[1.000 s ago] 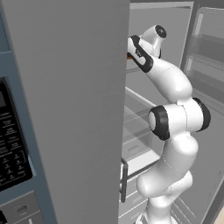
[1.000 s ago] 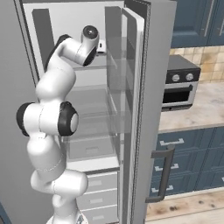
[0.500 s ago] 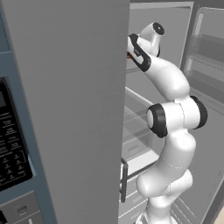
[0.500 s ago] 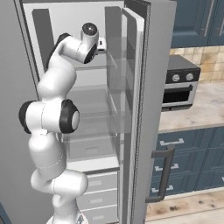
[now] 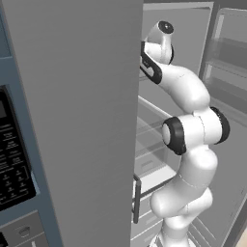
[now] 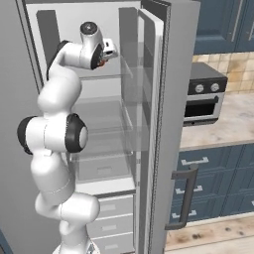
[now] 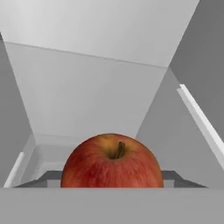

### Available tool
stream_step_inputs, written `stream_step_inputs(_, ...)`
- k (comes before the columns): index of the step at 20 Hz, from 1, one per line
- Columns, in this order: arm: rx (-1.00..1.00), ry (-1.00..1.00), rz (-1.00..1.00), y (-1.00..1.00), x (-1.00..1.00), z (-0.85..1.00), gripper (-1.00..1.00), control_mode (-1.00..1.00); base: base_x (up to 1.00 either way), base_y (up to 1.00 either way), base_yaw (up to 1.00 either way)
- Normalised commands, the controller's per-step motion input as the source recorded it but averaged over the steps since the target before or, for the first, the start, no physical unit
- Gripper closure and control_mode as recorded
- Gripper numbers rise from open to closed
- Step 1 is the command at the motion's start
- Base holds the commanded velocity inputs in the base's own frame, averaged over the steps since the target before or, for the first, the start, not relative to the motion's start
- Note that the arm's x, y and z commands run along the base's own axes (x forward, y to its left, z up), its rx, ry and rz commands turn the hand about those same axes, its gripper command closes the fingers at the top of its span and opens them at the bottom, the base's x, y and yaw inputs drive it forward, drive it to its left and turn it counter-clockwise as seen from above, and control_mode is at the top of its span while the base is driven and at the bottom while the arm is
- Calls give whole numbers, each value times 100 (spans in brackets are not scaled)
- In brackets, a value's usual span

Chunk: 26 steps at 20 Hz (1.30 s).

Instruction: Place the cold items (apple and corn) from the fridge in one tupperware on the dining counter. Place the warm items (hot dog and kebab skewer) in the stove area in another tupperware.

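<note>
One red apple (image 7: 112,162), stem up, low and centred in the hand view, held between the gripper's fingers above a pale fridge shelf (image 7: 43,157) inside the refrigerator's upper compartment. Flushed red with yellowish streaks near the stem. Nothing on that shelf, as far as the hand view reaches. Behind it, the white back wall of the fridge; a side wall with a pale rail to the right.

Gripper (image 6: 106,52) reached in at the top shelf level, seen from the right base view as a small white block with a spot of red-orange just beside it, probably the apple, though too small to be sure. Fingertips hidden at the bottom of the hand view, the claw closed on the fruit.

Fridge (image 6: 99,124) standing with one door (image 6: 154,124) swung wide; several clear shelves below the top one, apparently bare, plus pale drawers at the bottom. From the left base view, a broad grey panel (image 5: 72,120) covering the left of the compartment, with the white arm (image 5: 193,135) bending round it.

To the right of the fridge, one dark oven (image 6: 206,96) set among blue cabinets (image 6: 213,173) on a beige counter (image 6: 223,121).
</note>
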Motion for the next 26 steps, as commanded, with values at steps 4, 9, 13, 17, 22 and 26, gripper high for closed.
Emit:
stream_step_inputs(4,0,-18,0,-28,-72,-2,100,-100,0,0,0)
stream_step_inputs(9,0,-18,0,-31,-89,0,100,-100,0,0,0)
stream_step_inputs(13,0,-4,0,-5,-95,1,100,-100,0,0,0)
stream_step_inputs(17,0,0,0,-1,-96,22,100,-100,0,0,0)
stream_step_inputs(22,0,0,0,0,-99,30,100,-100,0,0,0)
stream_step_inputs(26,0,0,0,-1,-99,10,100,-100,0,0,0)
